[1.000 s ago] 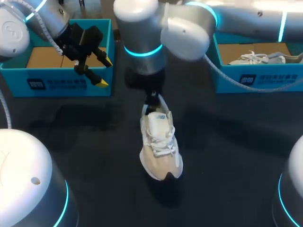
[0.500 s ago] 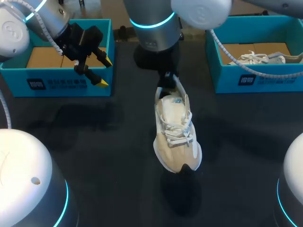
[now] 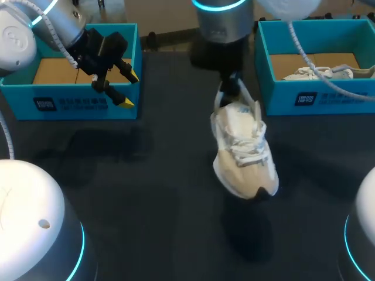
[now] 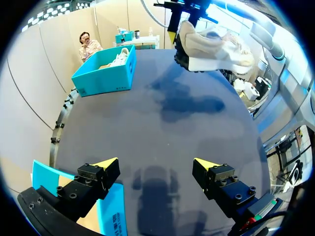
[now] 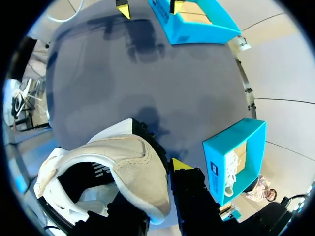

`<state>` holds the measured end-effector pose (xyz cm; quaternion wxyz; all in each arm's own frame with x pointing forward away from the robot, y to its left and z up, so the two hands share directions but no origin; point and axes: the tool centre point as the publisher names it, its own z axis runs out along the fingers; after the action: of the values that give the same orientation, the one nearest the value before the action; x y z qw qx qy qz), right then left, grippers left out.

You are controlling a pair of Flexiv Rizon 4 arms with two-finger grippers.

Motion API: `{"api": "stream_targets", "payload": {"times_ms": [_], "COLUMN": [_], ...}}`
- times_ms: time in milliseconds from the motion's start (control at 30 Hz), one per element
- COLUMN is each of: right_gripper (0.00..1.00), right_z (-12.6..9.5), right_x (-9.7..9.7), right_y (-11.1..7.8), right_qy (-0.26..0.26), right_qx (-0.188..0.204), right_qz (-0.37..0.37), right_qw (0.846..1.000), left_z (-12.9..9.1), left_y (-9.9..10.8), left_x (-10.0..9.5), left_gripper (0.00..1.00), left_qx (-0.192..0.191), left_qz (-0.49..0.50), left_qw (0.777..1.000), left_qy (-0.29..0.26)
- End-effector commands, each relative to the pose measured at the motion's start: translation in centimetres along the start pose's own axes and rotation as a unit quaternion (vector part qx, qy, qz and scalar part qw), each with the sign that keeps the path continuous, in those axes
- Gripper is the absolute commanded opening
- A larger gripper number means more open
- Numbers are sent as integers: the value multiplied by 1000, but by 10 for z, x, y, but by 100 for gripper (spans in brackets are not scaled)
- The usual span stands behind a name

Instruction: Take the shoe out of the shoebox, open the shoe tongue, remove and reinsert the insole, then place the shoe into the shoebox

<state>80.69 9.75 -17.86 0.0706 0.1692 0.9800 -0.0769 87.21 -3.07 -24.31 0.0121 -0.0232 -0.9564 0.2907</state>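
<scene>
Hanging toe-down above the counter (image 3: 146, 193), a little toward 3 o'clock of its middle, the shoe (image 3: 243, 149) was clear of the surface, its shadow lying on the dark top nearer in. The right tool (image 3: 229, 88) was clenched on the shoe's heel collar, one finger outside the heel and the other seemingly inside the opening. That grip probably let the shoe's weight hang it straight and left the laces and tongue facing out for the next step.

Farther off, at 10 o'clock, the left tool (image 3: 129, 89) hung released, its yellow tips wide apart, above the front wall of the left shoebox (image 3: 82, 108), likely parked out of the carrying arm's way.

Farthest, at 2 o'clock, stood the right shoebox (image 3: 316, 96) with a second shoe (image 3: 319, 72) lying inside. The held shoe was outside both boxes.
</scene>
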Motion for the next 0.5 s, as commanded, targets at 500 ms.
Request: {"api": "stream_targets", "payload": {"times_ms": [500], "right_gripper": [0], "right_z": [3], "right_x": [-24], "right_y": [-27], "right_qy": [22], "right_qx": [-49], "right_qz": [-4], "right_qw": [999], "left_z": [0], "left_y": [0], "left_x": [0], "left_gripper": [100], "left_qx": [-2], "left_qz": [0], "left_qw": [1000], "left_qy": [1]}}
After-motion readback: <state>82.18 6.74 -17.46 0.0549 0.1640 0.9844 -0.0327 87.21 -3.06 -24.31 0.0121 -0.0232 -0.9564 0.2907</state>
